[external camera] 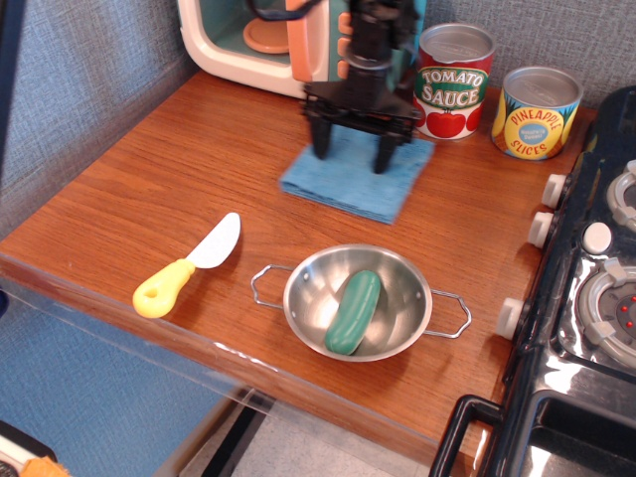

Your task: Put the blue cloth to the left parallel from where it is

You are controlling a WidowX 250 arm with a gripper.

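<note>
The blue cloth (pixel 348 186) lies flat on the wooden counter (pixel 199 169), in front of the toy microwave (pixel 224 35) and just left of the tomato sauce can (pixel 454 70). My gripper (pixel 351 157) stands upright over the cloth's back half. Its two black fingers are spread wide and both tips press down on the cloth, one near the left edge (pixel 321 149) and one towards the right (pixel 381 162). Nothing is pinched between the fingers.
A steel bowl (pixel 298 296) holding a green cucumber (pixel 353 311) sits at the front centre. A yellow-handled toy knife (pixel 187 266) lies to its left. A pineapple can (pixel 536 111) stands at the back right. A black stove (pixel 586 328) borders the right side.
</note>
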